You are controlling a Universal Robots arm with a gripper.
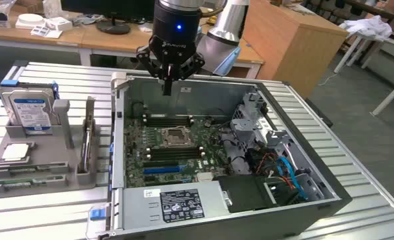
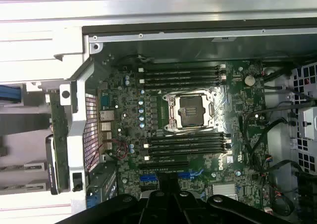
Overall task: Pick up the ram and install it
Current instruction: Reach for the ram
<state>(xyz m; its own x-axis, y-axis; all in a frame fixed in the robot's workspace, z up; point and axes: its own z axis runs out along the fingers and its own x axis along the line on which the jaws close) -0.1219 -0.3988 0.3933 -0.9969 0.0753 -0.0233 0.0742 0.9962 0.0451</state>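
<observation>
Black two-fingered gripper (image 1: 168, 90) above open grey metal computer case (image 1: 210, 95)
We see its fingers pressed together, empty.

The motherboard (image 1: 176, 150) is green, the hard drive (image 1: 30, 111) silver with blue label, the ribbed table (image 1: 56, 80) grey

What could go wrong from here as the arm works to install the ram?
1. The gripper hangs shut and empty over the case while the ram lies in the tray; lowering here could strike the motherboard.
2. The open CPU socket sits between the slots; a misplaced stick might hit it.
</observation>
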